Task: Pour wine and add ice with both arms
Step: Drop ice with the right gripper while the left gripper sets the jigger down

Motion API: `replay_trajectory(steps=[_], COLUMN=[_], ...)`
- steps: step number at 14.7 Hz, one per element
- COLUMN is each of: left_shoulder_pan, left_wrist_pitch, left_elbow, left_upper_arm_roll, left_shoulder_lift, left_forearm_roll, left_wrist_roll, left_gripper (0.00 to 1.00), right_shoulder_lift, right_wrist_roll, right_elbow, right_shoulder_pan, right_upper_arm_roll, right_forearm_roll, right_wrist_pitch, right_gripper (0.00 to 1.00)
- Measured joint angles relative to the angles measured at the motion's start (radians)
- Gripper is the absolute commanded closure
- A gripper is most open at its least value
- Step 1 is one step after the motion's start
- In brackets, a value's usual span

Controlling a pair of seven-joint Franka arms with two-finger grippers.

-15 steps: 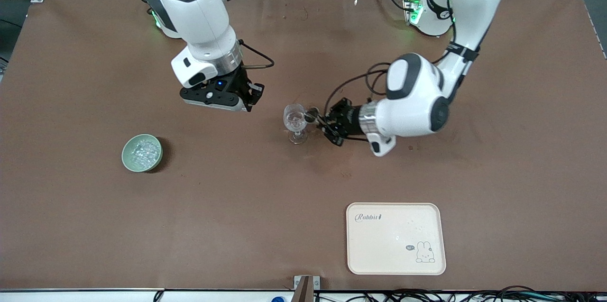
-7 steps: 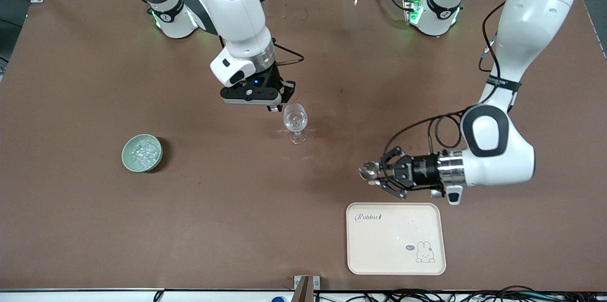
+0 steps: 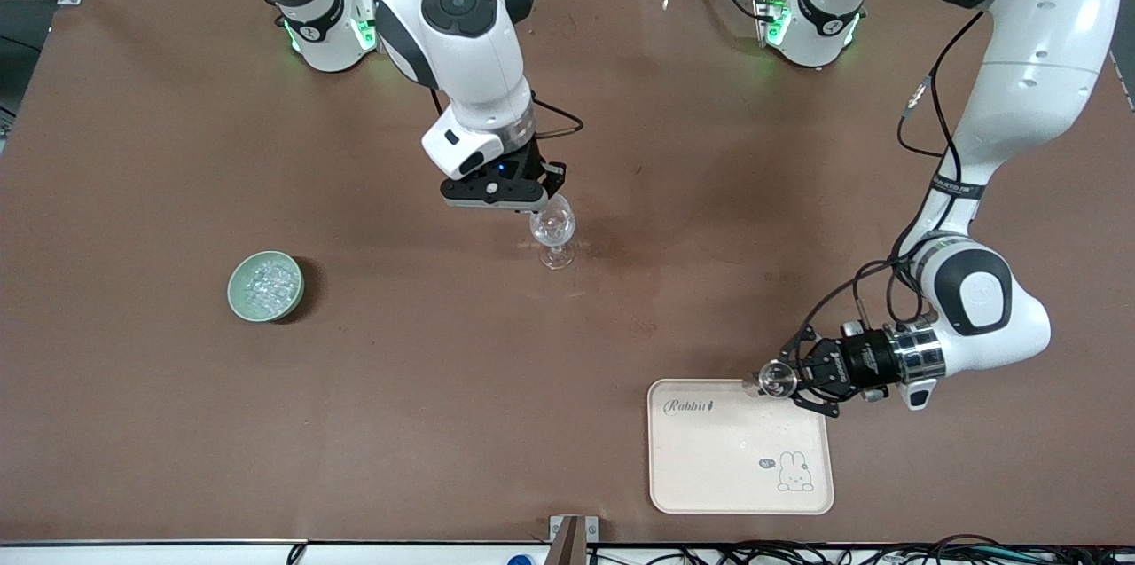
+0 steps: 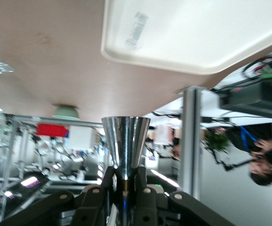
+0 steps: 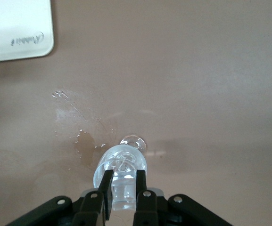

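Observation:
A clear stemmed wine glass [image 3: 554,232] stands upright mid-table with ice in its bowl. My right gripper [image 3: 548,195] hangs right over its rim, shut on a clear ice cube [image 5: 124,190]; the glass [image 5: 121,162] shows just under the fingers. A green bowl [image 3: 265,285] of ice cubes [image 3: 266,283] sits toward the right arm's end. My left gripper [image 3: 801,379] is shut on a silver cone-shaped measuring cup [image 3: 774,380], held sideways over the cream tray's [image 3: 740,467] corner; the cup [image 4: 125,136] shows mid-picture in the left wrist view.
The cream tray [image 4: 197,37] with a rabbit print lies near the front edge, toward the left arm's end. Wet spots [image 5: 81,139] mark the brown mat beside the glass. The green bowl [image 4: 66,112] shows small in the left wrist view.
The left arm has drawn back from the glass with the metal cup to over the tray's corner. The right gripper has moved across to just over the glass.

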Motion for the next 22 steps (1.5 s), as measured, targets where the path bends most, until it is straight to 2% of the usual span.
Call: replay_trajectory(steps=[3, 7, 12, 18, 20, 22], left_shoulder_pan=[0.014, 0.017, 0.012, 0.005, 0.005, 0.005], left_wrist_pitch=[0.004, 0.014, 0.062, 0.116, 0.116, 0.116], left_elbow=[0.021, 0.062, 0.140, 0.159, 0.159, 0.160], left_upper_arm_roll=[0.005, 0.021, 0.020, 0.019, 0.019, 0.019], left_shoulder_lift=[0.058, 0.118, 0.200, 0.241, 0.248, 0.253], left_forearm_roll=[-0.034, -0.063, -0.080, -0.102, -0.102, -0.102], left_wrist_roll=[0.039, 0.040, 0.040, 0.067, 0.096, 0.108], left_gripper=[0.99, 0.99, 0.99, 0.98, 0.92, 0.86], right_shoulder_lift=[0.023, 0.034, 0.045, 0.055, 0.057, 0.059], right_wrist_roll=[0.000, 0.000, 0.000, 0.000, 0.000, 0.000], right_elbow=[-0.005, -0.011, -0.012, -0.012, -0.012, -0.012], right_shoulder_pan=[0.013, 0.016, 0.037, 0.045, 0.045, 0.045], right_upper_arm_roll=[0.000, 0.000, 0.001, 0.001, 0.001, 0.001], right_forearm_roll=[0.000, 0.000, 0.000, 0.000, 0.000, 0.000], right_wrist_pitch=[0.000, 0.000, 0.000, 0.006, 0.007, 0.008], right_gripper=[0.78, 0.78, 0.73, 0.67, 0.58, 0.39])
